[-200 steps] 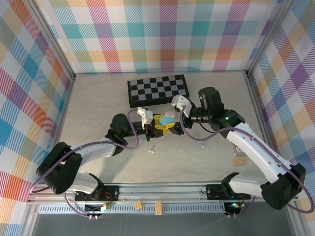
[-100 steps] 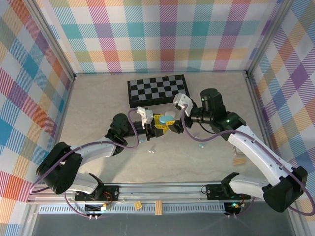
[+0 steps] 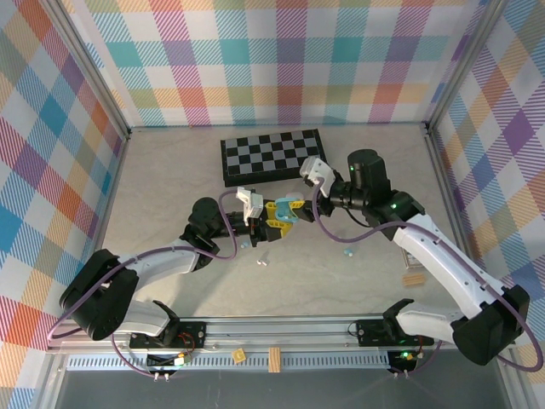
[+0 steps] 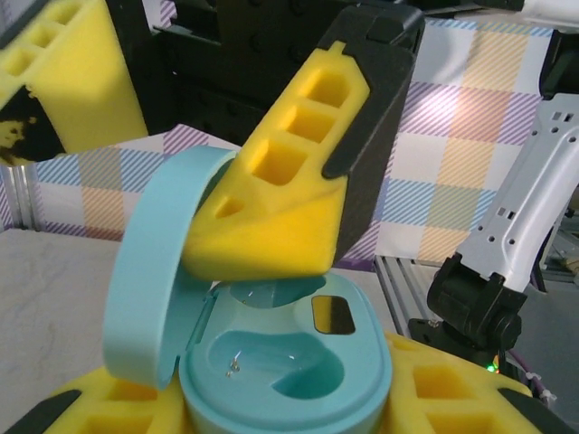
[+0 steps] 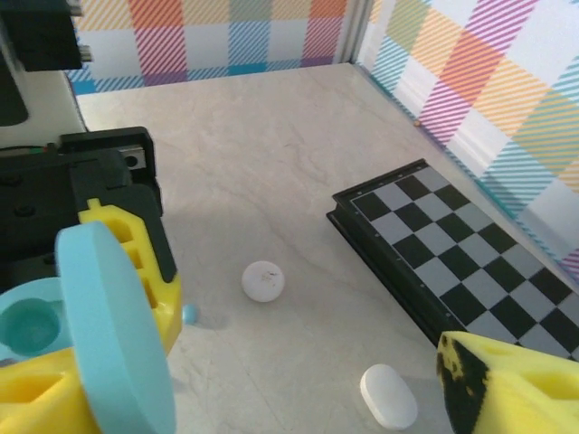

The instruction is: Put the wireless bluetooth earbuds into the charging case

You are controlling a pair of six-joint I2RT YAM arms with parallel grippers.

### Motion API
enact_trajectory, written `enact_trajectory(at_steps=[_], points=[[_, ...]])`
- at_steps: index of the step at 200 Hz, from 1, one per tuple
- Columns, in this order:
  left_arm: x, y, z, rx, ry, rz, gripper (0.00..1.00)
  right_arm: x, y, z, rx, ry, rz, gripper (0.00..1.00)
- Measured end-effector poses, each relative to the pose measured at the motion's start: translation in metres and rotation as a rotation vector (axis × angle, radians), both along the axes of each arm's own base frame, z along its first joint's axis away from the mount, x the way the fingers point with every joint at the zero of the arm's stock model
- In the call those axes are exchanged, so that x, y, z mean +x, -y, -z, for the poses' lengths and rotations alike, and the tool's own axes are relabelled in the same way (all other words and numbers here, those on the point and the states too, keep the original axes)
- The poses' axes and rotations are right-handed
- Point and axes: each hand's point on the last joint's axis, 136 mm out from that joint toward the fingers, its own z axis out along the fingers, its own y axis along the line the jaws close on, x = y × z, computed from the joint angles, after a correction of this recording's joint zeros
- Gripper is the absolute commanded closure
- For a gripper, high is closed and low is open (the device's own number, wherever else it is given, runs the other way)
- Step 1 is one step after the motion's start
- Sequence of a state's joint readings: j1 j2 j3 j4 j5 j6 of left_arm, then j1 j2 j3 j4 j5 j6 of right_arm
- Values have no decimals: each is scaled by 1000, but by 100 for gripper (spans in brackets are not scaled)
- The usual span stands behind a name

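Top view: left gripper (image 3: 271, 215) clenched on the open light blue charging case (image 3: 282, 212), mid-table, just near of the chessboard (image 3: 272, 158). Right gripper (image 3: 295, 203) meets the case from the right. Earbuds lie on the tabletop (image 3: 170, 187): white earbud (image 3: 262, 261) near of the case, light blue earbud (image 3: 348, 252) off to the right under the right arm. Wooden block (image 3: 413, 279) by the right wall.

Left wrist: case base (image 4: 289, 371) sits grasped between the left gripper's yellow foam pads (image 4: 452, 402). Lid (image 4: 149, 271) stands up at the left, sockets empty. One yellow finger (image 4: 271, 208) of the right gripper hangs over the base, tip against the lid. Its other finger (image 4: 63, 81) is top left, well apart, jaws released wide.

Right wrist: lid (image 5: 118, 344) edge-on beside one right-gripper pad (image 5: 36, 398), other pad (image 5: 507, 380) far right, nothing clamped. Tiny blue earbud (image 5: 189, 314) on the table just beside the left gripper (image 5: 118, 208). White round case (image 5: 263, 281) and white oval case (image 5: 389, 395) lie near the chessboard (image 5: 452, 244).
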State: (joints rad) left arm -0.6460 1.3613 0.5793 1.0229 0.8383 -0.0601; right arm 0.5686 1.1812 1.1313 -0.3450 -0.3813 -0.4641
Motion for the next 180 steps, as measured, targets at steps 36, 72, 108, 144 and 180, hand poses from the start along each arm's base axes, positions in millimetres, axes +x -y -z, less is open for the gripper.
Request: enact_trajectory(at_steps=[36, 72, 108, 144, 180], points=[[-5, -2, -7, -11, 17, 11, 65, -12, -12, -4, -24, -34, -128, 53], [-5, -2, -7, -8, 14, 9, 65, -27, -16, 2, -37, -99, -216, 83], [-5, -2, -4, 3, 12, 14, 65, -34, -16, 5, -40, -112, -250, 99], [-5, -1, -6, 1, 33, 14, 43, -34, -17, 3, -35, -109, -254, 100], [-1, -1, -8, -12, 33, -5, 27, -29, -19, 3, -17, -84, -237, 100]])
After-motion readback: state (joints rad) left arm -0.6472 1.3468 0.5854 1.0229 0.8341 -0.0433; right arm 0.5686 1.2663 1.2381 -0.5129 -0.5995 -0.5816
